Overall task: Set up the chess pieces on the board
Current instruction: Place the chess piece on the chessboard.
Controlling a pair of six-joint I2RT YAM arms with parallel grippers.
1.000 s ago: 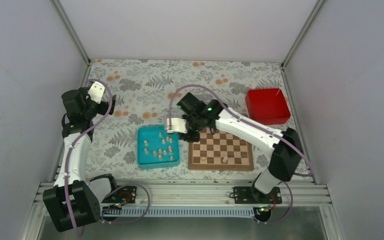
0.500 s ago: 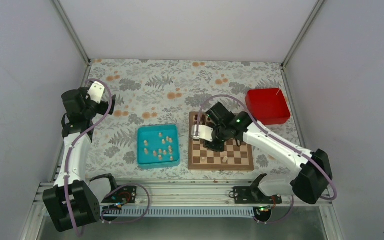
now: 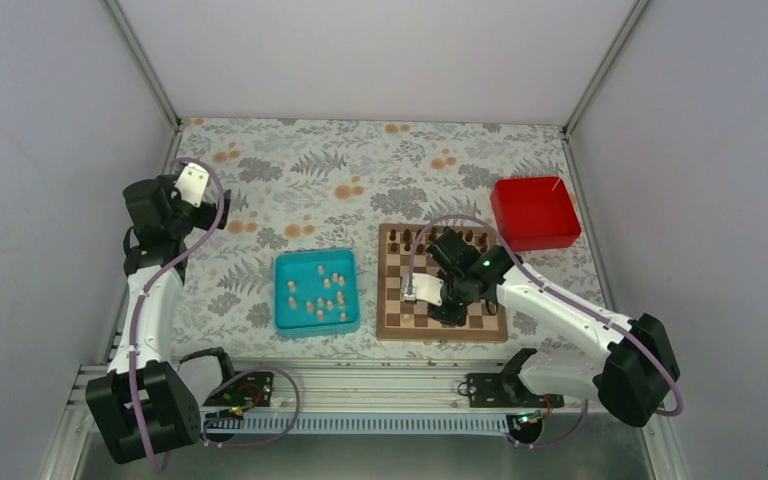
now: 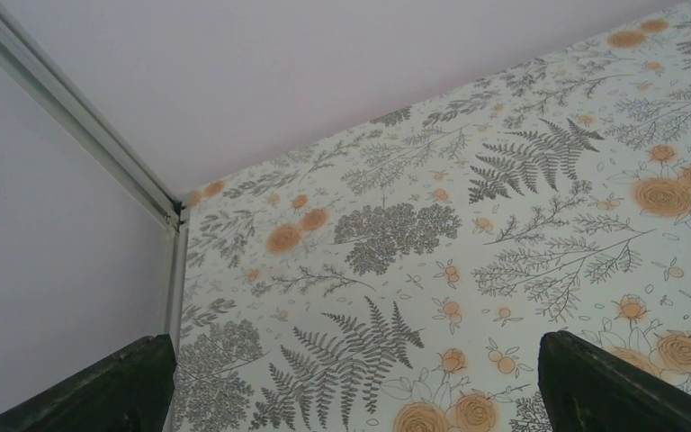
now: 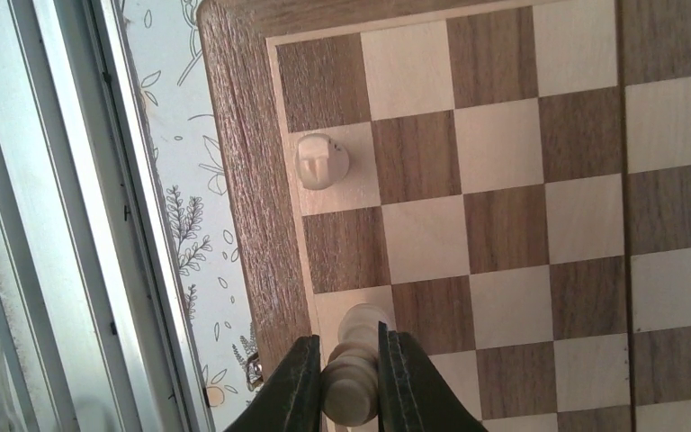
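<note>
Top external view: the board (image 3: 442, 334) sits on the flowery tabletop (image 3: 290, 170) a bit right of centre. The teal tray (image 3: 282, 292) is just beside it at 9 o'clock, and the red box (image 3: 533, 212) is near its 1 o'clock corner. A bunch of loose pale chessmen (image 3: 320, 296) lie scattered in the tray, too small to count properly. Dark chessmen (image 3: 440, 240) line the board's 12 o'clock edge. The right arm (image 3: 550, 300) reaches in from about 4 o'clock, and the right jaws are down over the board's 6 o'clock edge, roughly midway along it. The left arm (image 3: 155, 225) is way off at 9 o'clock, folded up by the side wall, well apart from tray and board.

The right wrist view is the good one. The right jaws are clamped on a held chessman (image 5: 351, 389), pale like the tray ones, with a dark finger (image 5: 299, 382) on each side of it. Its far end is over a light square in the row right against the board's border (image 5: 252, 180). I can't tell if it's actually touching the wood.

A second pale chessman (image 5: 322, 162) stands upright in that same edge row, two squares off at 12 o'clock from the held one. It's also on a light square, with nothing touching it.

In the left wrist view the left jaws are spread wide with nothing between them. The dark fingertips (image 4: 117, 391) are down in the bottom corners, and past them it's just tabletop and wall.
</note>
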